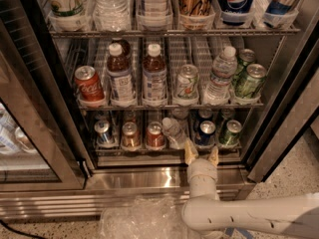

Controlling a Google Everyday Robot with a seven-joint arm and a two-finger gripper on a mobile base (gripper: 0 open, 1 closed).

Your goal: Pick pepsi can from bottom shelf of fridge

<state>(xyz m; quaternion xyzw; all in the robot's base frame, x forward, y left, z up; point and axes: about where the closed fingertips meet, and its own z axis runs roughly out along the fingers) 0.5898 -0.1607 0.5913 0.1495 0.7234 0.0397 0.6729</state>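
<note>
gripper (pixel 201 157) hangs open at the front edge of the bottom shelf (pixel 119 150) of the fridge (pixel 279 108), holding nothing. pepsi can (pixel 206 133) stands upright just behind it, between a tilted clear bottle (pixel 174 132) and a green can (pixel 230 132).

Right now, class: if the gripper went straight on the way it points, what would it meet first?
Probably the pepsi can on the bottom shelf; the gripper, open, sits just before it. Depth is unclear.

bottom shelf (pixel 117 150) — row of small cans (pixel 131 136); gripper (pixel 202 156) at its front edge
</note>
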